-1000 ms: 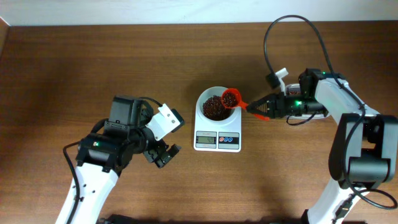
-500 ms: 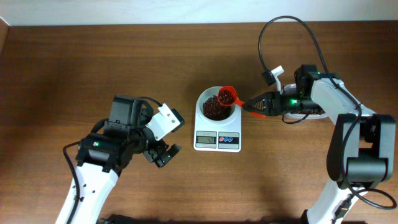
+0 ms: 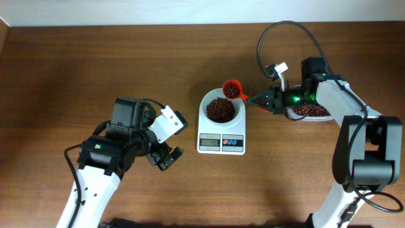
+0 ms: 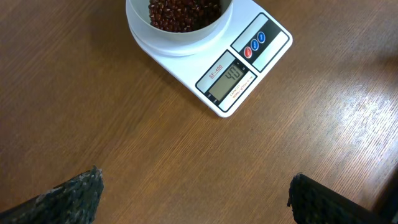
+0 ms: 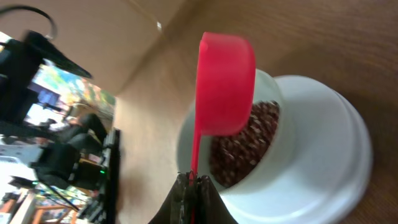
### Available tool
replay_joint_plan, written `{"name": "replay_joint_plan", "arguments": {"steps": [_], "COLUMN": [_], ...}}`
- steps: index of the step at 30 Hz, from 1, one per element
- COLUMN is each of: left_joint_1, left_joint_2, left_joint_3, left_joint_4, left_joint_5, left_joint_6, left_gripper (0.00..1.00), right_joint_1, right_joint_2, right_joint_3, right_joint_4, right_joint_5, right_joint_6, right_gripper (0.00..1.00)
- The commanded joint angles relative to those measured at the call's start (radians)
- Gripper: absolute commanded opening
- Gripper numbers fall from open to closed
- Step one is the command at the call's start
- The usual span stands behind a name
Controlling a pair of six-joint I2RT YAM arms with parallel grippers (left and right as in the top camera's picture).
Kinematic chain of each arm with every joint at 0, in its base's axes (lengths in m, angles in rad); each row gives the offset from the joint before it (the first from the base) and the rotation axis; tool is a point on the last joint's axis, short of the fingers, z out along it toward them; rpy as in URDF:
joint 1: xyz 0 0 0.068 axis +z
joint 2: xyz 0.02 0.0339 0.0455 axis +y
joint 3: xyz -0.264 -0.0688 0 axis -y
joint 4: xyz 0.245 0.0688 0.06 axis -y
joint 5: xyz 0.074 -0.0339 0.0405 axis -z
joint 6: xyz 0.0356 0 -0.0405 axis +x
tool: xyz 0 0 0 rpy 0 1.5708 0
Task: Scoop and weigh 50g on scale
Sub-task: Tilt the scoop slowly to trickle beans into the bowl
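The white scale [image 3: 221, 144] stands mid-table, its round bowl [image 3: 205, 101] holding a heap of dark red-brown beans [image 3: 220, 109]. My right gripper [image 3: 254, 100] is shut on the thin handle of a red scoop [image 3: 233, 89], which hovers by the bowl's far right rim. In the right wrist view the scoop [image 5: 225, 84] shows its outer side above the beans [image 5: 245, 146], with the gripper [image 5: 193, 182] pinching the handle. My left gripper [image 3: 166, 158] is open and empty, left of the scale. The left wrist view shows the scale [image 4: 261, 59] ahead, with the fingertips [image 4: 68, 196] wide apart.
A clear tub [image 3: 311, 112] of more beans sits at the right, partly under my right arm. A black cable [image 3: 266, 38] loops above that arm. The table's far edge runs along the top of the overhead view.
The right gripper has carried the red scoop from over the bowl's right side toward the far rim, turning it. The left arm has not moved.
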Motion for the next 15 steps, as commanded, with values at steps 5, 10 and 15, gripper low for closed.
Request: {"name": "replay_joint_plan", "arguments": {"steps": [5, 10, 15], "left_joint_1": [0.003, 0.003, 0.003], "left_joint_2": [-0.008, -0.008, -0.008], "left_joint_3": [0.014, 0.014, 0.014], "left_joint_4": [0.001, 0.001, 0.001], "left_joint_5": [0.0, 0.0, 0.0], "left_joint_6": [0.012, 0.012, 0.012], "left_gripper": [0.99, 0.99, 0.99], "right_joint_1": [0.008, 0.022, 0.021], "right_joint_2": [0.001, -0.003, -0.003], "right_joint_3": [0.009, 0.01, 0.01], "right_joint_4": [-0.016, -0.015, -0.015], "right_joint_5": [-0.017, 0.066, 0.04], "right_joint_6": [0.011, 0.015, 0.015], "right_gripper": [0.04, 0.04, 0.04]}}
